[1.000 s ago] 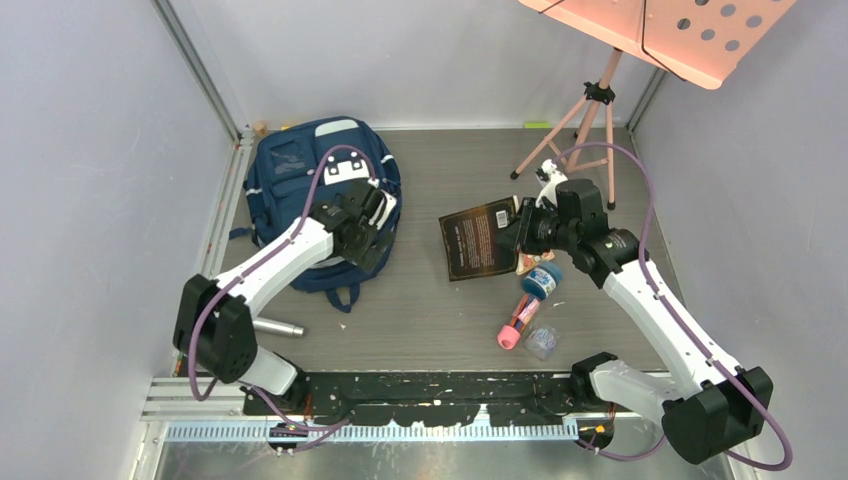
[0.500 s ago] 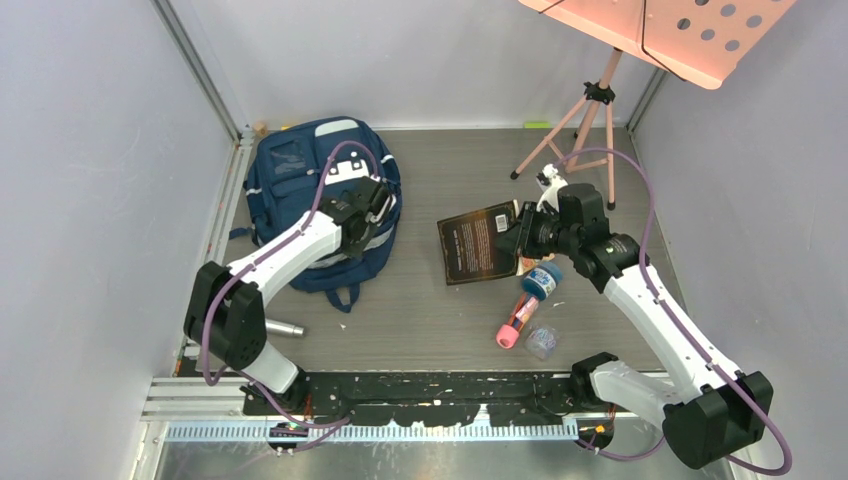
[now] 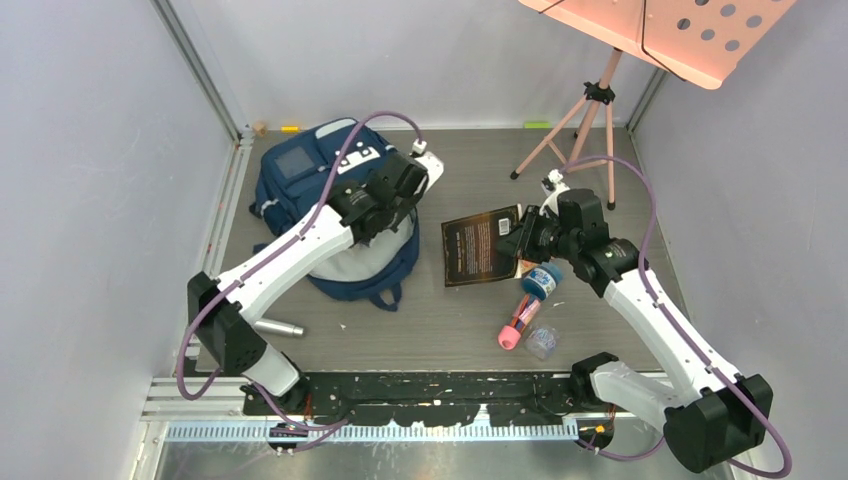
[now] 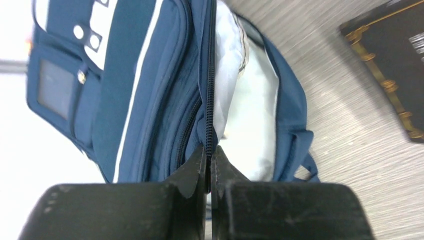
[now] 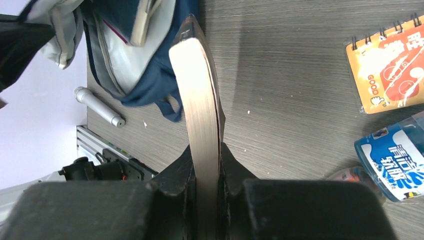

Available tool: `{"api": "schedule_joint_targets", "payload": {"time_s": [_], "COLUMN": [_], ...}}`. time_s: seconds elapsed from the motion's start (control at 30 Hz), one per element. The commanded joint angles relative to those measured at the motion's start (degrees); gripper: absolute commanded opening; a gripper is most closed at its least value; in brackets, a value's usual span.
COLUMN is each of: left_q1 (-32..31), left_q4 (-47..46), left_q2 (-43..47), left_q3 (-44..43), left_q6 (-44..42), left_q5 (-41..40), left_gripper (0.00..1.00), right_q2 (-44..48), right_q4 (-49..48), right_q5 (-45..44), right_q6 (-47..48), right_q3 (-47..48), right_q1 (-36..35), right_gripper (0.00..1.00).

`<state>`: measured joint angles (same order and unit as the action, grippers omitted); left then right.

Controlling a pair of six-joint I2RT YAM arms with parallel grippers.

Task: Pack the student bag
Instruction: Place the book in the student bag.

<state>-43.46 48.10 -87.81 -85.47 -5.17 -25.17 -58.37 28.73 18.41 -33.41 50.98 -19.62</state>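
Left gripper (image 4: 209, 172) pinches the bag (image 4: 150, 100) at its zipper (image 4: 209, 100), pale lining (image 4: 255, 110) showing beside it. Right gripper (image 5: 206, 170) is clamped on a book (image 5: 197, 100), held edge-on.

Navy student bag (image 3: 330, 215) lies at table's left, unzipped, pale lining showing.

Your surface (image 3: 440, 325) is grey wood-grain | student bag (image 3: 290, 195) lies on it, your landmark | silver cylinder (image 3: 278, 327) near the bag's near side | pink-capped tube (image 3: 515, 325), blue-labelled bottle (image 3: 542, 281), clear cup (image 3: 541, 343) and orange notebook (image 5: 390, 65) clustered well right of the bag | pink tripod (image 3: 560, 134) stands right of the bag, farther back | small yellow piece (image 3: 290, 128) just beyond the bag
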Motion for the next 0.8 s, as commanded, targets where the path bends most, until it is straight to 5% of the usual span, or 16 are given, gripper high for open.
{"api": "schedule_joint_targets", "payload": {"time_s": [0.0,0.43,0.77], "left_q1": [-5.6,-6.0,-5.9], "left_q4": [-3.1,-13.3,-18.3], "left_q2": [-0.9,8.3,12.0], "left_q3": [-10.0,-0.4,4.6], "left_q6": [0.0,1.4,-0.6], "left_q5": [4.9,9.1,9.6], "left_gripper": [0.00,0.00,0.00], "right_q2": [3.4,10.4,5.0], "right_q4": [-4.8,-16.9,-29.9], "right_q5": [-0.9,4.3,-0.7], "right_q6": [-4.7,-24.2,-34.5], "right_q3": [0.1,-7.3,-11.8], "right_q1": [0.4,0.2,-5.7], "right_gripper": [0.00,0.01,0.01]}}
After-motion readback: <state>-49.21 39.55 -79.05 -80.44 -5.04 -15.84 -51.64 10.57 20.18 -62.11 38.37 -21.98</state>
